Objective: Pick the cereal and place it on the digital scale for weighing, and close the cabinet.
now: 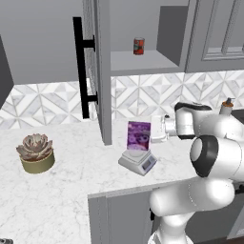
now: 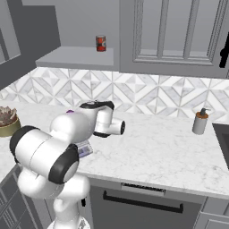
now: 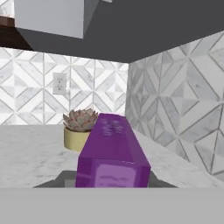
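My gripper holds the purple cereal box (image 1: 138, 136) upright just above the light-grey digital scale (image 1: 138, 162) at the counter's front edge. My gripper (image 1: 155, 129) is level with the box, right at its right edge. In the hand view the cereal (image 3: 113, 148) sits close and centred, narrow side towards me, with a strip of my own gripper under it. My fingers show on both sides of the box, closed on it. The grey cabinet door (image 1: 101, 71) with its black bar handle (image 1: 82, 66) stands wide open, left of the scale.
A small red can (image 1: 138, 46) sits on the open cabinet's shelf (image 1: 143, 62). A potted succulent (image 1: 35, 152) stands on the counter to the left. A soap dispenser (image 2: 200, 120) is at the right, near the backsplash. The open door's edge hangs just left of the scale.
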You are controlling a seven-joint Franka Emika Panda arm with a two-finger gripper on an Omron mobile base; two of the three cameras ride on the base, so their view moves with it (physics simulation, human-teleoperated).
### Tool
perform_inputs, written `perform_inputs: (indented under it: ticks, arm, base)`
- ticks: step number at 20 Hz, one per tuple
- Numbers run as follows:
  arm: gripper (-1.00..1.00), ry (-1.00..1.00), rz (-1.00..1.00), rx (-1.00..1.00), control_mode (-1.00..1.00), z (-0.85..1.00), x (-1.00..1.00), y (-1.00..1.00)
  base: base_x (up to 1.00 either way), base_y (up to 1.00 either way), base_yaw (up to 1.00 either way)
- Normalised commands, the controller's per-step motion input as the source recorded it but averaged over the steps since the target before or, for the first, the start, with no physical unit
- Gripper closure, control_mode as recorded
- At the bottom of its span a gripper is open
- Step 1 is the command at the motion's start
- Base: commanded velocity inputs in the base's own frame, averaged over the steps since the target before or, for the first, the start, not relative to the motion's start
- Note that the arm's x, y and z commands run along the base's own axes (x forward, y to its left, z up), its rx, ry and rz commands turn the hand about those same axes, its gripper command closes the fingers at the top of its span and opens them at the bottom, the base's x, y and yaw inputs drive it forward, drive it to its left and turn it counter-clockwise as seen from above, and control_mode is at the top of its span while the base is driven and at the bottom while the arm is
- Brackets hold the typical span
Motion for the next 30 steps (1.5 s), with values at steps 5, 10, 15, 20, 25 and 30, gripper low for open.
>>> perform_inputs:
  ticks: [5, 10, 15, 20, 25, 30]
  arm:
    - [1.00, 0.00, 0.00, 0.00, -1.00, -0.02, -0.25, 0.01]
    - [1.00, 0.06, 0.00, 0.00, -1.00, 0.00, -0.23, 0.00]
    - [-1.00, 0.05, 0.00, 0.00, -1.00, -0.03, -0.16, 0.02]
    - [-1.00, -0.01, 0.00, 0.00, -1.00, -0.01, 0.00, 0.02]
    - [-1.00, -0.04, 0.00, 0.00, -1.00, 0.00, 0.00, 0.00]
    - [-1.00, 0.00, 0.00, 0.01, -1.00, 0.00, 0.00, -0.09]
  base:
    - [0.00, 0.00, 0.00]
    - [0.00, 0.00, 0.00]
    - [0.00, 0.00, 0.00]
    - [0.00, 0.00, 0.00]
    - [0.00, 0.00, 0.00]
    - [0.00, 0.00, 0.00]
